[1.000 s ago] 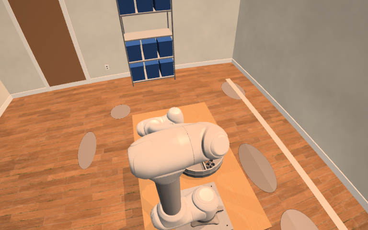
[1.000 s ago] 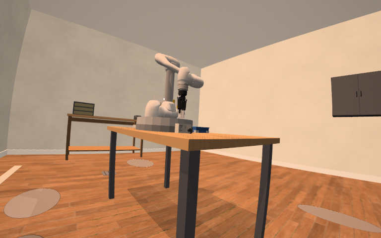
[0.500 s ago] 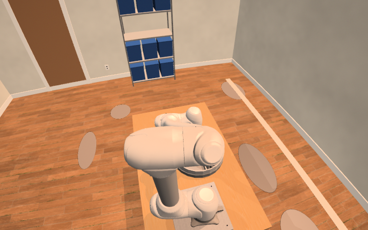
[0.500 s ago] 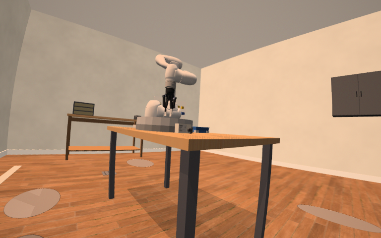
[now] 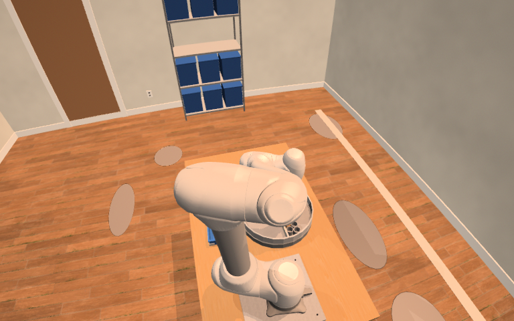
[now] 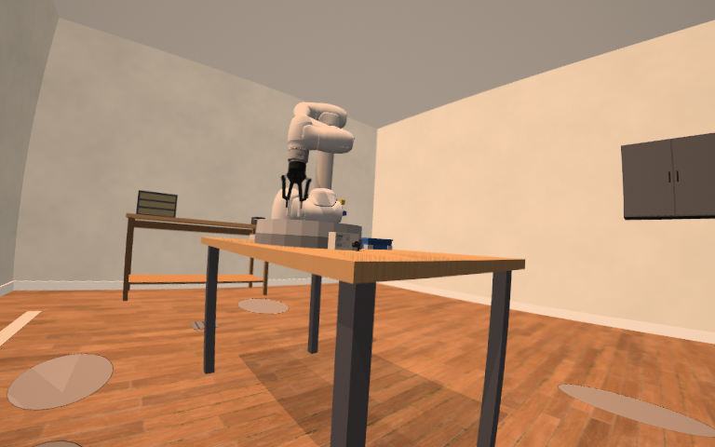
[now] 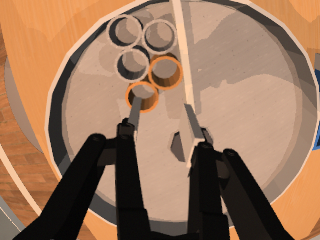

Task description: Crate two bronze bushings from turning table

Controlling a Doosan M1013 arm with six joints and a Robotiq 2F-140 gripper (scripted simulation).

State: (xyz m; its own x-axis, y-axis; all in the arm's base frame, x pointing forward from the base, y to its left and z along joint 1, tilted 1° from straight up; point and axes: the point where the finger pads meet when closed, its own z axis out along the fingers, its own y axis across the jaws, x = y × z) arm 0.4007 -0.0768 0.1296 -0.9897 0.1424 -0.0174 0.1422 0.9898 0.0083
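Observation:
The turning table is a round grey tray with a raised rim. In the wrist view, two bronze bushings stand on it beside three grey bushings, close together on one side of a thin divider. My gripper is open and empty, above the turning table; its left finger overlaps the nearer bronze bushing in the wrist view. The arm hides it in the top view. The blue crate shows only partly; its inside is hidden.
A pale upright divider crosses part of the turning table, close to the bushings. A dark hub shows between and behind the fingers. A pale box stands on the wooden table between the turning table and the crate in the exterior view.

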